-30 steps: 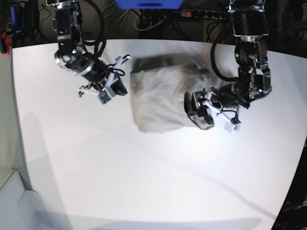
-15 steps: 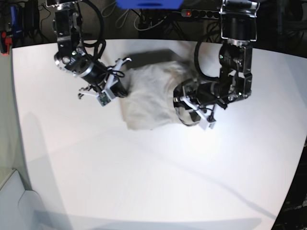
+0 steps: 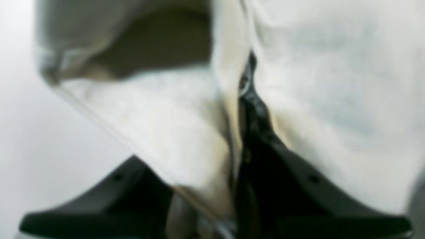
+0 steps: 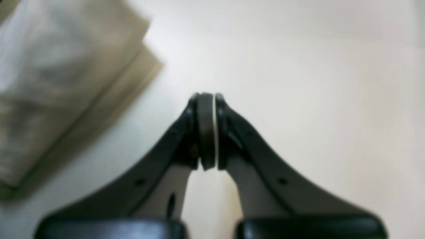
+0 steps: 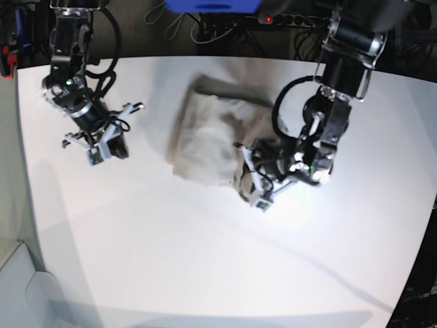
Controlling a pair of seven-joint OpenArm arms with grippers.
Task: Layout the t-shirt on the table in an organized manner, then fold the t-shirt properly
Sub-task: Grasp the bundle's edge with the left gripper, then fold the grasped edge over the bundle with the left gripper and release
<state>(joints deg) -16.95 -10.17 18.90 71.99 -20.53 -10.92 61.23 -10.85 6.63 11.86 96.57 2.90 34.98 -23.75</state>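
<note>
Currently the t-shirt (image 5: 212, 140) is bunched at the far middle of the table (image 5: 205, 260), its near edge pinched by the left gripper (image 5: 251, 179), the right gripper (image 4: 206, 131) pressed together empty; thin cloth could be dropped or dragged into worse creases.

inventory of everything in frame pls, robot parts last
t-shirt: one, light beige, bunched and partly folded at the table's far middle, near edge lifted.
table: one, matte white, fills most of the base view.
power strip: one, black with a red light, behind the table's far edge.
blue object: one, at the top edge of the base view, cut off; cannot tell what it is.
left gripper: one, black fingers closed on a fold of the t-shirt.
right gripper: one, black, fingers together and holding nothing, over bare table beside the shirt.
</note>
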